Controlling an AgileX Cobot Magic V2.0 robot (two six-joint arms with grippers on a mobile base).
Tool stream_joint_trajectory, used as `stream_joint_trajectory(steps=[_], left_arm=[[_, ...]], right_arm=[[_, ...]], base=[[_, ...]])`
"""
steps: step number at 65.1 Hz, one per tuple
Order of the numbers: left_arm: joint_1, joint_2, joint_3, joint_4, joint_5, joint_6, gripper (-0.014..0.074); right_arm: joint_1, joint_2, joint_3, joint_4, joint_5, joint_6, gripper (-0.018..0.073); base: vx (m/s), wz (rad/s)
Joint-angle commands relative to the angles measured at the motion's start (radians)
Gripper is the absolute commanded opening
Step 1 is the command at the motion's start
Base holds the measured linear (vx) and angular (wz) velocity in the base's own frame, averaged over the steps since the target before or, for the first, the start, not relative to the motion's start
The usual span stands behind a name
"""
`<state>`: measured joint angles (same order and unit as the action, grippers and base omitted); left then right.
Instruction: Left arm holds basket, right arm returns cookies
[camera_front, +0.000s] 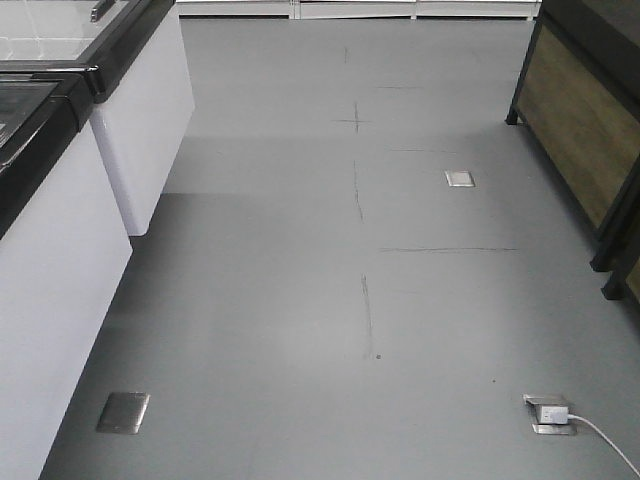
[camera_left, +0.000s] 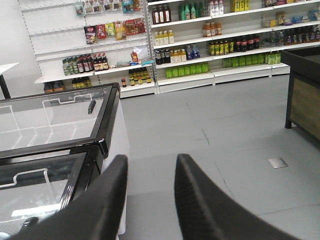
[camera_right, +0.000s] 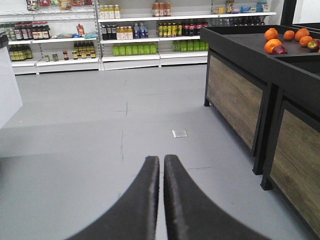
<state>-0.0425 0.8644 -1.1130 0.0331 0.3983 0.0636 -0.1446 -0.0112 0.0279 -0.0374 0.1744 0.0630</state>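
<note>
the left claw is spread, its two black fingers apart with only grey floor showing in the gap. it holds nothing. to its left stands a freezer with a glass lid and a black rim. along the far wall run white shelves stocked with bottles and packets. at the right edge is part of a dark stand with a wood panel, and a small metal plate is set in the floor near it.

the right claw is pressed together, only a thin slit left between its fingers, and nothing is pinched. it points over open floor toward the far shelves. the stand fills the right side, with oranges lying in its top tray.

the front view looks down on the floor, marked with thin dark lines. white freezer bodies line the left, the stand's legs stand far right. a second plate lies near left, and a socket box with a white cable lies near right.

where the basket and the cookies are cannot be told from these views.
</note>
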Motion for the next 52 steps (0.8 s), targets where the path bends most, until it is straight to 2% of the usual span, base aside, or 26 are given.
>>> stream_joint_trajectory(steps=[1, 13, 36, 44, 52], left_arm=[[0.001, -0.003, -0.029, 0.001, -0.095, 0.006, 0.0363], [0.001, -0.003, -0.029, 0.001, -0.142, 0.006, 0.0471], [0.007, 0.006, -0.028, 0.0, -0.174, -0.009, 0.0471], [0.046, 0.019, -0.028, -0.01, -0.177, -0.014, 0.0471], [0.109, 0.02, -0.028, -0.008, -0.178, -0.064, 0.0471]], right_arm=[[-0.004, -0.013, 0.018, -0.009, -0.071, -0.005, -0.0006], [-0.004, -0.013, 0.018, -0.009, -0.071, -0.005, -0.0006], [-0.004, -0.013, 0.018, -0.009, -0.071, -0.005, -0.0006], [-0.004, -0.013, 0.018, -0.009, -0.071, -0.005, -0.0006], [-0.004, -0.013, 0.018, -0.009, -0.07, -0.005, -0.0006]], base=[[0.0, 0.0], [0.0, 0.0], [0.0, 0.0], [0.0, 0.0], [0.0, 0.0]])
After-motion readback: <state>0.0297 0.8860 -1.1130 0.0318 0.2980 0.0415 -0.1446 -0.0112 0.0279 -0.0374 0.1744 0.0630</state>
